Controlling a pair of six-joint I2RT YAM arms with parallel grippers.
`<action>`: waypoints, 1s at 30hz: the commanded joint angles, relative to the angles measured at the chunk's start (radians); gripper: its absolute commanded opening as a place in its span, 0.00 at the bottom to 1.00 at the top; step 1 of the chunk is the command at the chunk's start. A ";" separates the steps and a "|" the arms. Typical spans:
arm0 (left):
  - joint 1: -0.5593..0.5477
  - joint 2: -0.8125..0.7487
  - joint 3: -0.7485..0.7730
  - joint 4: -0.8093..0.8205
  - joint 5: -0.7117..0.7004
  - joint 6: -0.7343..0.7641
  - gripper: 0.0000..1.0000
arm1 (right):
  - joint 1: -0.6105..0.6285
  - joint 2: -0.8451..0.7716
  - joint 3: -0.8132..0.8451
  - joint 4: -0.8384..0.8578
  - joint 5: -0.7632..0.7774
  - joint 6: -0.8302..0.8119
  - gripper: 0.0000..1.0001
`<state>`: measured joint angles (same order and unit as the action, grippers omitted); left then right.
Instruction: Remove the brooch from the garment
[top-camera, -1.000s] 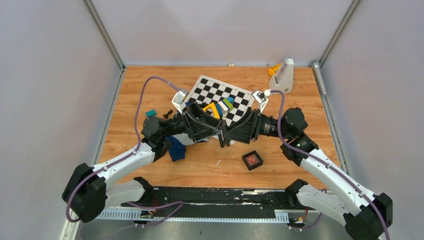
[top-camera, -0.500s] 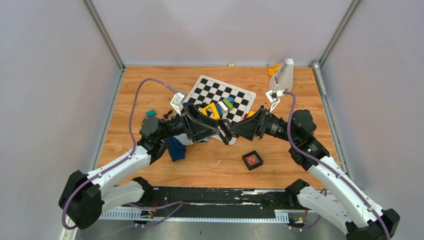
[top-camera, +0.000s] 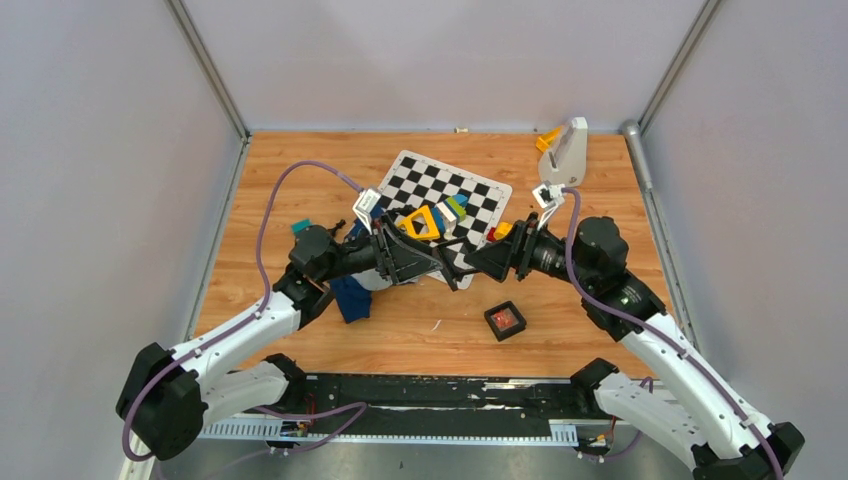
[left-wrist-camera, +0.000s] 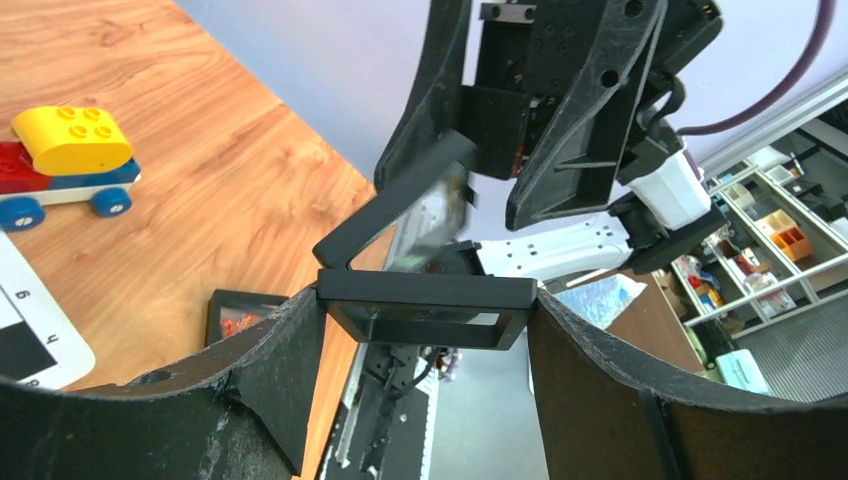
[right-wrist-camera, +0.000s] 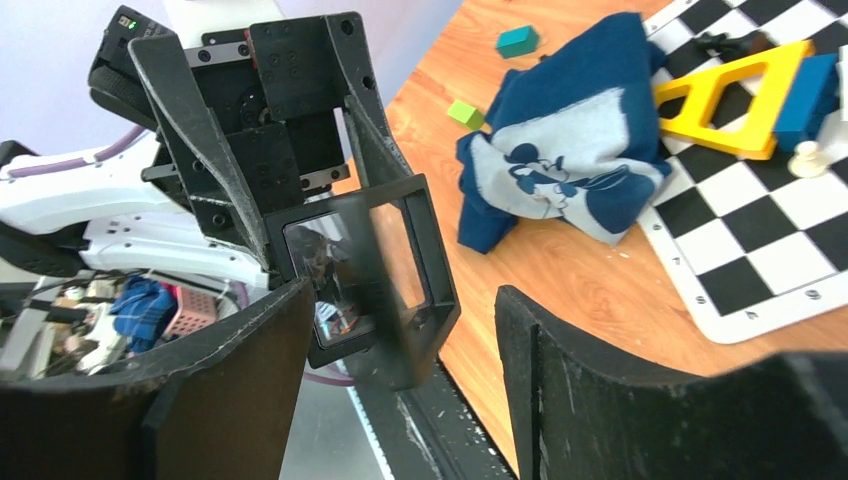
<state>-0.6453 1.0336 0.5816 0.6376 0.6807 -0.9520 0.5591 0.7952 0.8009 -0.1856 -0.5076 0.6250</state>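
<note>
Above the bench's middle, the left gripper (top-camera: 443, 272) clamps a small black case (left-wrist-camera: 420, 300) with a clear window. The right gripper (right-wrist-camera: 400, 295) stands wide about its far end, and the two arms hide much from overhead. The garment (right-wrist-camera: 560, 150), crumpled navy cloth with a pale print, lies at the checkered mat's (right-wrist-camera: 770, 250) near left corner, beside a yellow plastic triangle (right-wrist-camera: 730, 90). Nearer the bench's front edge, the brooch (top-camera: 506, 320), an orange-red speck, sits in a square black tray (top-camera: 493, 318).
</note>
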 joint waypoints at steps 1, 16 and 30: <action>-0.001 0.001 0.049 -0.031 0.006 0.037 0.00 | -0.005 -0.047 0.069 -0.085 0.102 -0.128 0.66; -0.001 0.005 0.057 -0.058 0.013 0.045 0.00 | -0.005 -0.057 0.072 -0.170 0.103 -0.219 0.57; -0.001 -0.016 0.057 -0.023 0.063 0.021 0.00 | -0.006 -0.009 0.075 -0.167 -0.023 -0.241 0.32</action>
<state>-0.6453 1.0416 0.5976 0.5613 0.7155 -0.9211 0.5545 0.8013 0.8501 -0.3626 -0.4900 0.3973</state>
